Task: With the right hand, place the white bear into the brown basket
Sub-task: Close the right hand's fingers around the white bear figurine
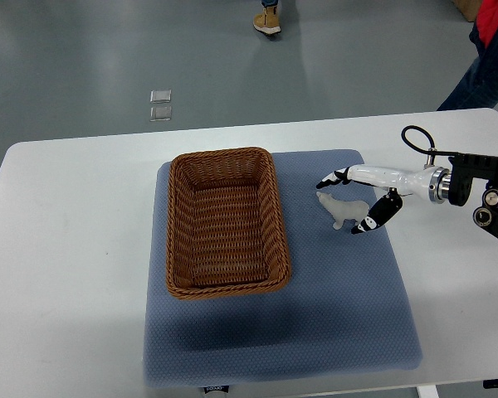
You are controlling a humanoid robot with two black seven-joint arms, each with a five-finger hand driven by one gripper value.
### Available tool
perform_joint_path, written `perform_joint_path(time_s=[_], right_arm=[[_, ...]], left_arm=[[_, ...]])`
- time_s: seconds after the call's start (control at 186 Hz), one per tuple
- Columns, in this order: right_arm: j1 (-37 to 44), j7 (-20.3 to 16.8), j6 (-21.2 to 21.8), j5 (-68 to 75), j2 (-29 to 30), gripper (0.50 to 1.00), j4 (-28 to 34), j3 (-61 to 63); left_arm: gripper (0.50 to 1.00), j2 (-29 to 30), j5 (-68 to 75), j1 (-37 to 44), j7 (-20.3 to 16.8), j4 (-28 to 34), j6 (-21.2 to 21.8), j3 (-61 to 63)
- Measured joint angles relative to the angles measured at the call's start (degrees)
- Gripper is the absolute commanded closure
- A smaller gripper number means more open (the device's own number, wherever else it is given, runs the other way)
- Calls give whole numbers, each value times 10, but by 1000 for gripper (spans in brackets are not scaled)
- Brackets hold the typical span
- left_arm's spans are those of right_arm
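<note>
Robot right hand [354, 203] fingers spread wide around one white bear [342, 209], bear standing on blue mat [340, 307] just right of one brown basket [225, 220], basket holding nothing, white table [66, 249] beneath.

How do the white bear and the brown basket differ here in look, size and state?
The white bear is small, smooth and pale; the brown basket is far larger, woven and rectangular. The bear stands framed by the fingers of the right robot hand; the basket sits apart to its left with nothing near it. The bear is solid; the basket is open and holds nothing. Both rest on the blue mat.
</note>
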Motion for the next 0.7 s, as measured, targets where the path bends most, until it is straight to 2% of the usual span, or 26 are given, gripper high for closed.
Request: perform_joint_path(time_s=[0.134, 0.22, 0.698], right_arm=[[0, -4, -2, -7, 0, 767, 0, -1], [0, -10, -2, -8, 0, 781, -1, -1], [7, -13, -3, -14, 1, 781, -1, -1]], left_arm=[[500, 0, 0, 0, 0, 0, 0, 0], [500, 0, 0, 0, 0, 0, 0, 0], [500, 0, 0, 0, 0, 0, 0, 0]])
